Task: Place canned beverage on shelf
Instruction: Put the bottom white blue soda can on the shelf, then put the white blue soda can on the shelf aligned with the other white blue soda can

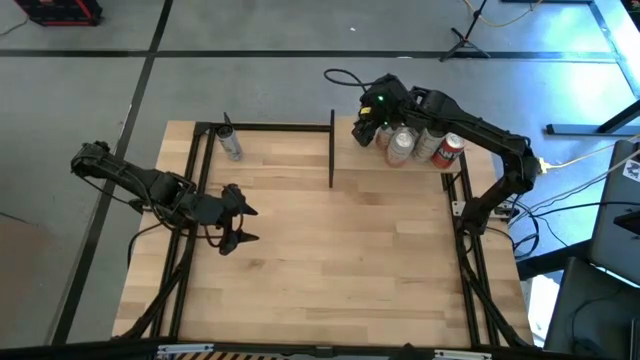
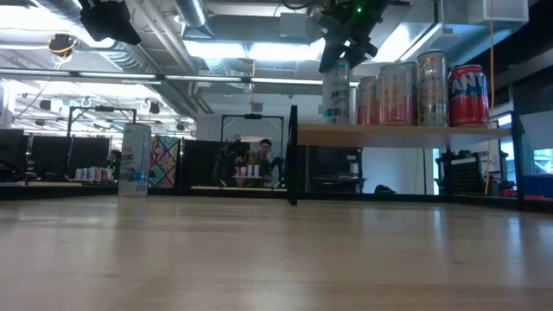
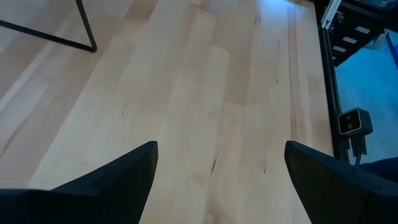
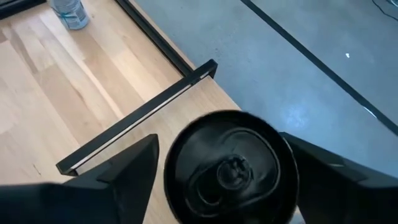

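1. The right gripper (image 1: 368, 128) hangs over the far-right shelf (image 2: 406, 134), its fingers spread to either side of a black-topped can (image 4: 231, 168) without clamping it.
2. That can (image 2: 336, 93) stands at the shelf's left end beside at least five other cans (image 2: 423, 89).
3. Its label is hard to read.
4. The left gripper (image 1: 240, 222) waits released over the table's (image 1: 330, 270) left side.
5. A lone can (image 1: 231, 145) stands far left.

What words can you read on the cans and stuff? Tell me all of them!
"FANTA": on the red can at the right end of the shelf, cut off at the edges.
Tall pale can on the table: print too blurred to read.
White-and-blue can and pink cans on the shelf: labels too blurred to read.
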{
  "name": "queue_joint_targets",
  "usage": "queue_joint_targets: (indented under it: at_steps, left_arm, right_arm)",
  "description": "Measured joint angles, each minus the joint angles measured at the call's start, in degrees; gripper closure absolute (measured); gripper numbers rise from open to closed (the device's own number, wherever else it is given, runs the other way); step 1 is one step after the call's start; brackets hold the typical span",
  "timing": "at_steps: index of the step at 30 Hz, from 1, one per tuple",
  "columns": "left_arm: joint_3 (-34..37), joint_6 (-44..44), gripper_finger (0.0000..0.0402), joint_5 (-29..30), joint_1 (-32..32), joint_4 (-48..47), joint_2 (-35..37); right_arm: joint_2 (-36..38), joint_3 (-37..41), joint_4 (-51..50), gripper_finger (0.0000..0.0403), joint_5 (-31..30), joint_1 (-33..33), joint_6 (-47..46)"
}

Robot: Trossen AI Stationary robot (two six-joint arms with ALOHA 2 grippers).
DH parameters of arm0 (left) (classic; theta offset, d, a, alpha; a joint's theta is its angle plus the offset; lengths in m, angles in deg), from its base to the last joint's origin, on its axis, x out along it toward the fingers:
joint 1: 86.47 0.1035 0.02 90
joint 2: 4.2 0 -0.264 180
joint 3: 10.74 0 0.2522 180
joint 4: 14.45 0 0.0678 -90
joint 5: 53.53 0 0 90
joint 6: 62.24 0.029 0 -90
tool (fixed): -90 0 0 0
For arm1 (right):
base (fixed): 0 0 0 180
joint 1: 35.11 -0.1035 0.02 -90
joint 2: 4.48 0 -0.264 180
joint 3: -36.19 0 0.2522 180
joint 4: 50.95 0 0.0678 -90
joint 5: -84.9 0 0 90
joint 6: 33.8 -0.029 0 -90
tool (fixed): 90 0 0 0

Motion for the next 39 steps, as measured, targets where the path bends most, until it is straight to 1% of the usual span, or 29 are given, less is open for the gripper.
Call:
queue_joint_targets:
  at_steps: [3,6,13,15,18,22,26,28,30,32,36,39]
  left_arm:
    - [0.0,2.4,0.0062,-0.7,0.0,0.0,0.0]
    - [0.0,2.7,0.0062,-0.7,0.0,0.0,0.0]
    - [-0.4,1.7,0.0062,-0.1,0.0,-0.8,0.0]
    - [-2.8,1.4,0.0062,0.4,0.3,-3.1,0.0]
    - [-8.0,2.5,0.0062,3.3,1.5,-6.7,0.2]
    - [-15.6,2.7,0.0062,9.2,5.3,-11.7,0.3]
    - [-20.4,2.6,0.0062,15.0,13.1,-15.7,0.2]
    - [-21.8,2.3,0.0062,17.8,18.3,-16.8,0.0]
    - [-22.5,2.3,0.0063,18.5,24.5,-16.9,-0.1]
    - [-22.8,2.4,0.0063,16.8,31.4,-17.0,-1.0]
    - [-23.1,3.1,0.0063,9.9,45.0,-17.7,-4.2]
    - [-23.1,6.3,0.0063,5.6,53.3,-18.3,-7.6]
  right_arm:
    - [0.0,0.0,0.0,0.0084,0.0,0.0,0.2]
    - [0.0,-1.2,-0.8,0.0084,0.0,0.0,0.4]
    - [0.0,-9.8,-3.6,0.0091,0.0,0.0,0.4]
    - [0.0,-12.8,-4.6,0.0091,0.0,-0.1,0.4]
    - [0.0,-17.7,-7.9,0.0091,0.2,-0.1,0.4]
    - [0.1,-23.3,-13.0,0.0091,4.4,-0.1,0.9]
    - [0.5,-26.2,-16.3,0.0091,6.4,-0.1,3.9]
    - [0.9,-26.4,-17.1,0.0091,7.6,-0.1,6.7]
    - [1.1,-26.4,-17.2,0.0091,8.2,-0.1,8.2]
    - [1.1,-26.4,-17.6,0.0091,8.5,-0.1,9.9]
    - [1.0,-26.3,-17.5,0.0091,8.6,0.0,14.0]
    - [0.7,-26.2,-17.5,0.0091,9.1,0.0,16.5]
